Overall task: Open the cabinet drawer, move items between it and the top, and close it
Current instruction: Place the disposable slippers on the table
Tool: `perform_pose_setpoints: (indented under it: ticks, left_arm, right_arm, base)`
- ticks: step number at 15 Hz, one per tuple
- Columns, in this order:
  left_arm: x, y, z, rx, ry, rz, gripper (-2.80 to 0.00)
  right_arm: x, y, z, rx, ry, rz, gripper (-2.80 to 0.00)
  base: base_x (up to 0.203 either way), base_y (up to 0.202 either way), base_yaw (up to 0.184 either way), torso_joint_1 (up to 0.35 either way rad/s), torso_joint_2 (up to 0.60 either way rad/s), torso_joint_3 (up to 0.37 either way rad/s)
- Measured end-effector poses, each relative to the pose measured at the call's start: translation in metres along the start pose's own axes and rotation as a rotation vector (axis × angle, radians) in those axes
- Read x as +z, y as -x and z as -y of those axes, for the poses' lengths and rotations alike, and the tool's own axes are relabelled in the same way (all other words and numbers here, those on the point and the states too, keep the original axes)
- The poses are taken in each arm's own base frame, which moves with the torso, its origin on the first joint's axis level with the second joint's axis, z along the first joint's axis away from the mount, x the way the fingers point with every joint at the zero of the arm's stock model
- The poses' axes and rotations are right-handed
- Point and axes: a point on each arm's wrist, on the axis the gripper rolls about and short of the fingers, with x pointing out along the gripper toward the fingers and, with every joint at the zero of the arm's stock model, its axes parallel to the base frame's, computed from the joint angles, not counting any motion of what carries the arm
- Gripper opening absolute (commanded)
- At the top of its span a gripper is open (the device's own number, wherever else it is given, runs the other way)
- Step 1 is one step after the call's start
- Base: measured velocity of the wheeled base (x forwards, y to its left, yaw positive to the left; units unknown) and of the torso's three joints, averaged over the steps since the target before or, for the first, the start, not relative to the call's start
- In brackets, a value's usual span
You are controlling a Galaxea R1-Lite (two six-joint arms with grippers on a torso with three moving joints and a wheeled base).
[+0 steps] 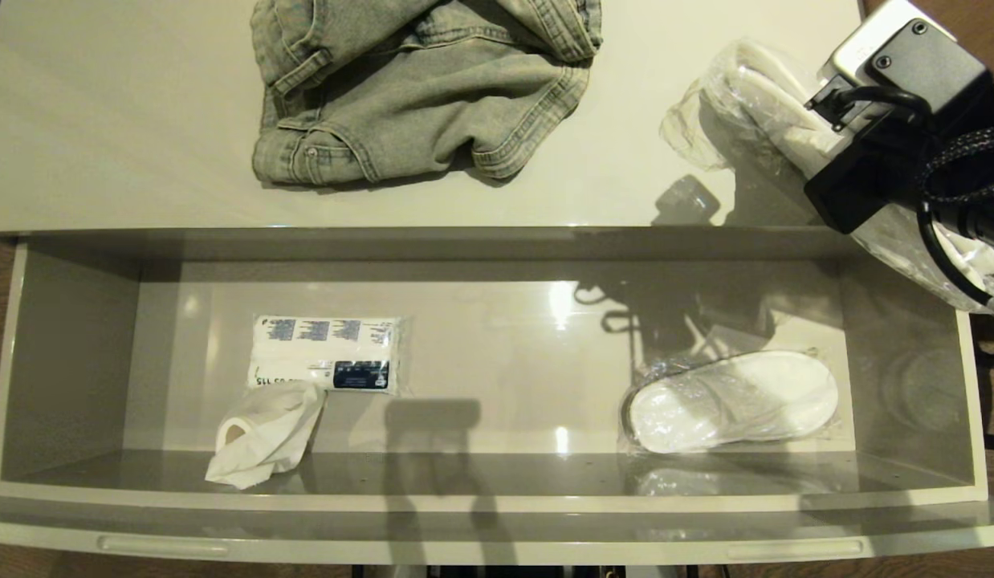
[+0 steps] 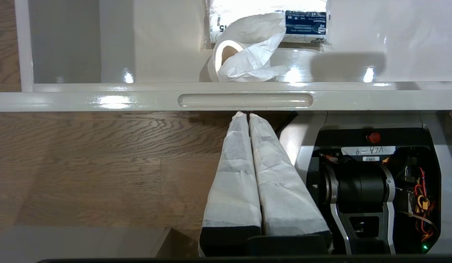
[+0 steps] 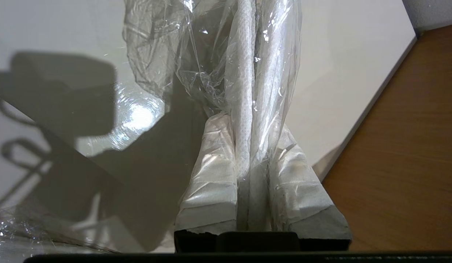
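So the drawer (image 1: 79, 353) is pulled all the way out, and the right gripper (image 3: 248, 146) is pinching a bagged slipper pack (image 1: 774, 112) up over the cabinet top (image 1: 128, 120), near its right edge just behind the drawer. A second slipper pack (image 1: 730, 401) lies flat inside the drawer at the right end. Also in the drawer, toward the left, are a tissue pack (image 1: 324, 352) and a white tissue (image 1: 264, 437) roll touching it. Folded jeans (image 1: 421, 84) sit on the top behind the drawer. The left gripper (image 2: 248, 116) hangs below the drawer front, fingers pressed together on nothing.
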Motion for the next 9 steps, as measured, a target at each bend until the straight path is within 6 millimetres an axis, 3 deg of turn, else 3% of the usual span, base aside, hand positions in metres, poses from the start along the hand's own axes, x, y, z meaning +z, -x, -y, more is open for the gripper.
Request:
perform_pose_setpoints:
  ticks: [7,9]
  left_arm:
    - [0.000,0.000,0.000,0.000,0.000,0.000,-2.80]
    - [0.000,0.000,0.000,0.000,0.000,0.001,-2.80]
  right_arm:
    - [0.005,0.003,0.013,-0.059,-0.016,0.021,-2.80]
    - [0.019,0.015,0.015,-0.046,-0.029,0.086,-2.80]
  base:
    - [0.000,0.000,0.000,0.000,0.00,0.000]
    - [0.000,0.000,0.000,0.000,0.00,0.000]
